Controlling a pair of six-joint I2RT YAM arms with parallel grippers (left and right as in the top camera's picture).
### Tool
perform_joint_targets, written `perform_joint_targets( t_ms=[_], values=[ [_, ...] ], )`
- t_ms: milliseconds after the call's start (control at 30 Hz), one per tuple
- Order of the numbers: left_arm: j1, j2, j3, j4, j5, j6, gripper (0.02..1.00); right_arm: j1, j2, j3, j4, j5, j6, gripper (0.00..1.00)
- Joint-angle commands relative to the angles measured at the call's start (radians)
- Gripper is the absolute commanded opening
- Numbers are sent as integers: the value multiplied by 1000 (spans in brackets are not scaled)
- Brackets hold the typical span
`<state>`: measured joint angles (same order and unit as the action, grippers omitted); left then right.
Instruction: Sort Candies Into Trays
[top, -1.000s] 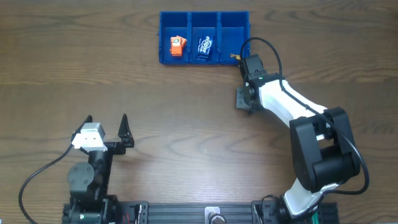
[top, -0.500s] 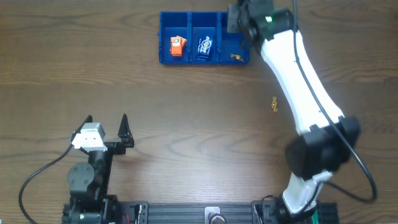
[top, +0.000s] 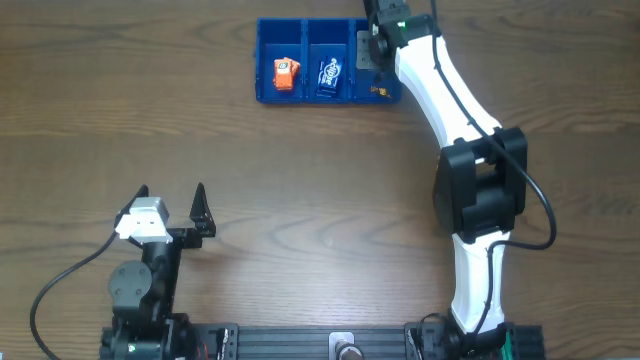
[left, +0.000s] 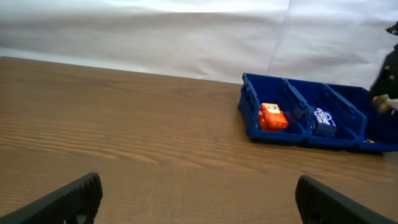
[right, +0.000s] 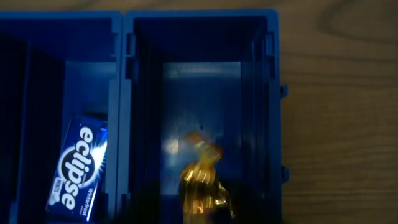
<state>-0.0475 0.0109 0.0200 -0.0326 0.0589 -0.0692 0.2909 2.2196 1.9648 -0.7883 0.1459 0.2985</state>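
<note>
The right tool (top: 372, 50) hangs over the blue tray's (top: 262, 60) rightmost compartment, upper centre of the top view, apparently pinching a gold-wrapped candy (right: 200, 186). The candy looks light, crinkly and slippery, so it is best held across its body. The left tool (top: 172, 198) rests lower left, fingers spread wide.

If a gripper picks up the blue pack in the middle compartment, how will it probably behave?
The blue pack looks flat and boxy, so it is probably stiff and unlikely to roll. Its wrapper looks smooth, so it might slip in a light grip. Being thin, it is likely light.
</note>
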Motion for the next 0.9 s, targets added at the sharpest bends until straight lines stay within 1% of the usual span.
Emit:
perform_joint_targets(
  t_ms=[33, 100, 200, 267, 333, 400, 433, 533, 600, 667, 900],
  values=[
    [4, -5, -15, -41, 12, 18, 998, -10, 11, 19, -2, -21, -5, 805],
    [4, -5, -15, -41, 12, 18, 998, -18, -20, 9, -4, -19, -19, 831],
    [4, -5, -15, -41, 12, 18, 998, -40, -205, -146, 16, -11, -47, 838],
    [4, -5, -15, -41, 12, 18, 998, -72, -380, -352, 69, -13, -69, 838],
    [4, -5, -15, -41, 12, 18, 998, -137, -570, -639, 101, -34, -68, 838],
    [4, -5, -15, -41, 12, 18, 996, -212, -626, -854, 92, -43, -85, 838],
    [4, -5, -15, -41, 12, 18, 998, -232, -611, -900, 104, -43, -97, 840],
    [4, -5, -15, -41, 12, 18, 998, -270, -549, -930, 111, -43, -134, 840],
    [4, -5, -15, -41, 12, 18, 998, -286, -509, -930, 117, -52, -141, 840],
    [4, -5, -15, -41, 12, 18, 998, -286, -473, -930, 144, -89, -151, 833],
    [4, -5, -15, -41, 13, 18, 998, -270, -412, -930, 179, -98, -193, 794]
  ],
)
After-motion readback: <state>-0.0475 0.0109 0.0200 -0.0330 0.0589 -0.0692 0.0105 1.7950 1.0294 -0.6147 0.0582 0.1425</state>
